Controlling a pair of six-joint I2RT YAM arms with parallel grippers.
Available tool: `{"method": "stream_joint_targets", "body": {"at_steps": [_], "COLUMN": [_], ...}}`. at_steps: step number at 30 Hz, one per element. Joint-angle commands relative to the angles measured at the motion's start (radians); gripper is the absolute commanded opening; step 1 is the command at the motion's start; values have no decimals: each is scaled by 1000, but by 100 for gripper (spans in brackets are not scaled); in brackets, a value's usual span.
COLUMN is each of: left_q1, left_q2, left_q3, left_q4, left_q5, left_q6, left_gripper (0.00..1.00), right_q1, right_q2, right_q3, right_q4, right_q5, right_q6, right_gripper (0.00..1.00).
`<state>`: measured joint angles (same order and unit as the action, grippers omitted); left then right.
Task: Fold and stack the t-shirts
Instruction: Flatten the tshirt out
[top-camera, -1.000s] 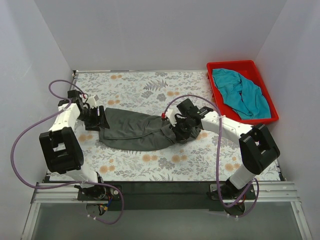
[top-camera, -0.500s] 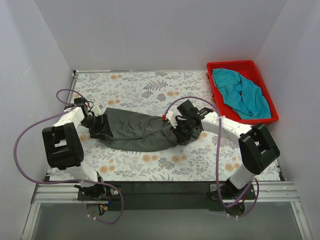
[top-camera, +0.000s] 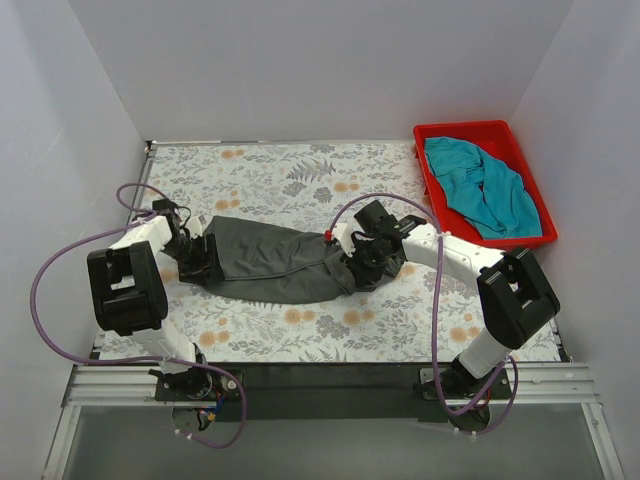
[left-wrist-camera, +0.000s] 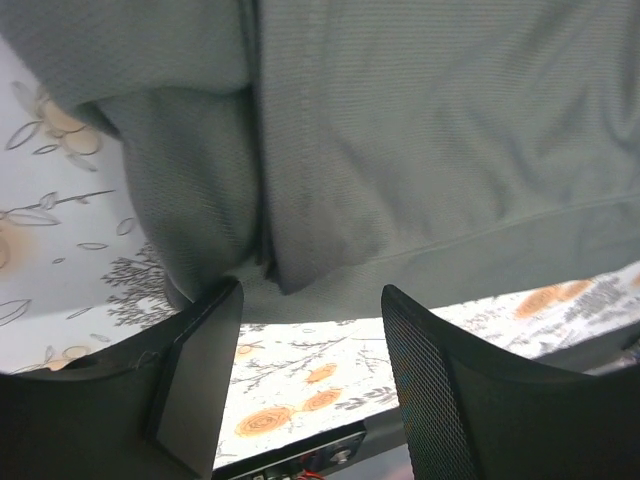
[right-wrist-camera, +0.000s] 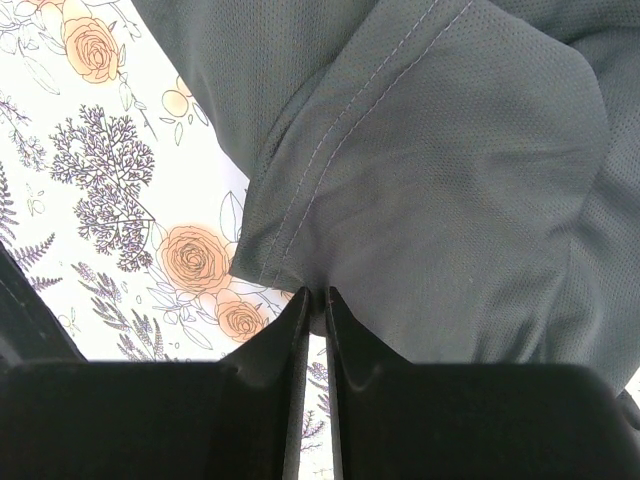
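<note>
The dark charcoal grey t-shirt (top-camera: 275, 262) lies bunched in a long band across the middle of the table. My left gripper (top-camera: 203, 262) is open at its left end; in the left wrist view the cloth (left-wrist-camera: 400, 130) lies just beyond the spread fingers (left-wrist-camera: 440, 400), with nothing between them. My right gripper (top-camera: 362, 264) is shut on the shirt's right end, pinching a hemmed edge (right-wrist-camera: 300, 265) in the right wrist view. The teal-blue t-shirt (top-camera: 485, 187) lies crumpled in the red bin (top-camera: 455, 131) at the back right.
The table has a floral cover (top-camera: 300, 170). White walls enclose the back and sides. Purple cables loop off both arms, one on the left (top-camera: 45, 270) and one over the table's middle (top-camera: 375, 195).
My left gripper has moved nearer along the shirt's left end. The shirt's left end has stayed in place. My right gripper has stayed shut on the right end.
</note>
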<state>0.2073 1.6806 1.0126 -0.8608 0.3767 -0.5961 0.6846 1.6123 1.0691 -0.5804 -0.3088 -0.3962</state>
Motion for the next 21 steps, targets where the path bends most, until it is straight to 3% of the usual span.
{"method": "stream_joint_targets", "body": {"at_steps": [1, 5, 8, 18, 21], "left_q1": [-5, -3, -3, -3, -3], "left_q2": [-32, -21, -10, -38, -35], "left_q3": [-3, 6, 21, 107, 130], "left_q4": [16, 13, 14, -29, -35], "left_q5": [-88, -38, 1, 48, 45], "left_q6": [-14, -21, -24, -34, -42], "left_gripper": [57, 54, 46, 18, 4], "right_q1": [1, 1, 0, -25, -34], "right_q2": [1, 9, 0, -28, -25], "right_q3": [-5, 0, -3, -8, -5], "right_q4": [-12, -12, -13, -21, -21], "right_q5": [-7, -9, -1, -1, 4], "right_q6": [-4, 0, -1, -9, -18], "right_gripper": [17, 17, 17, 24, 25]}}
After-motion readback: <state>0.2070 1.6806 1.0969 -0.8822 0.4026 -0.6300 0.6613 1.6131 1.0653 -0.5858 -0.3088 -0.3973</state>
